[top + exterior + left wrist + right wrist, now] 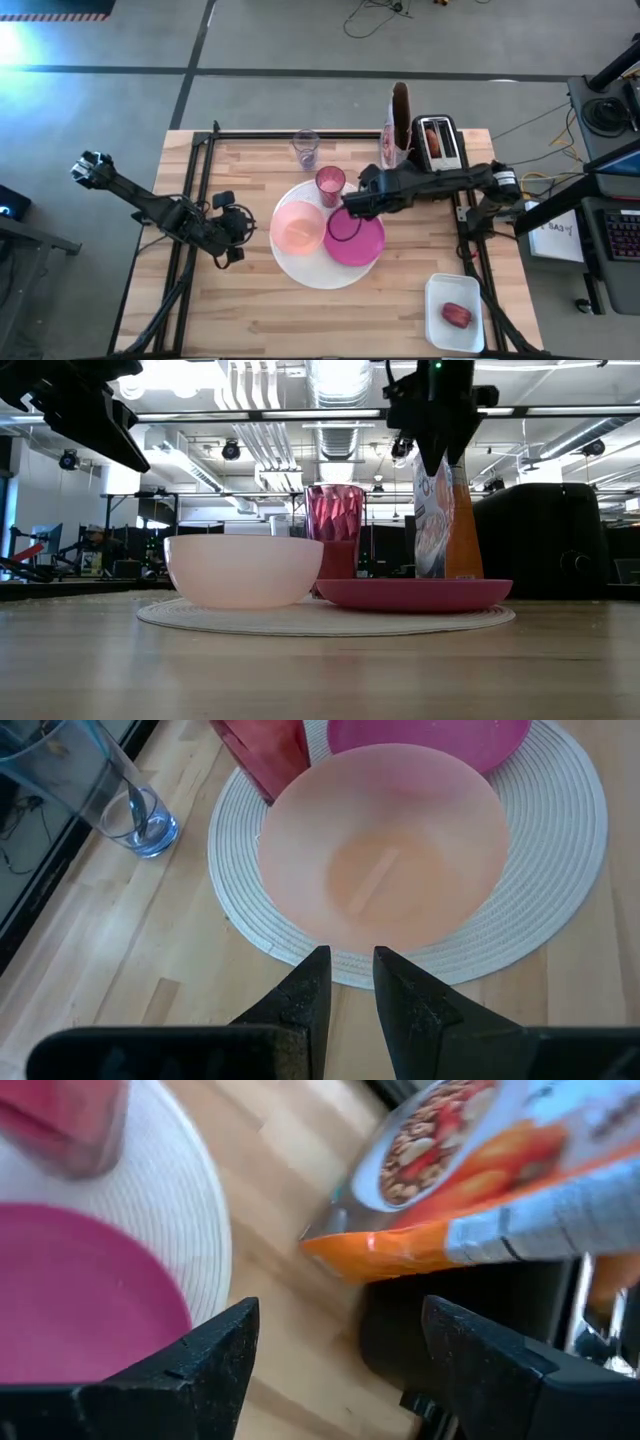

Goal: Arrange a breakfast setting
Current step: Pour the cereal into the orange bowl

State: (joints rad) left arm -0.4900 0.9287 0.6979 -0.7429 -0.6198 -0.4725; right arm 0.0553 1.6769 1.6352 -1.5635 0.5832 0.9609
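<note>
A large white round placemat lies mid-table. On it rest a pale pink bowl and a smaller magenta plate. A pink translucent cup stands at the white placemat's far rim. My right gripper hangs open above the magenta plate's far edge, with nothing between its fingers. Left of the bowl, my left gripper points at the bowl. Its fingers stand a narrow gap apart and hold nothing. Small red food lies in a white tray at the near right.
A clear tumbler stands at the far side. A cereal box and a black toaster stand at the far right, close behind my right arm. The white tray sits at the near right corner. Bare wood lies along the near edge.
</note>
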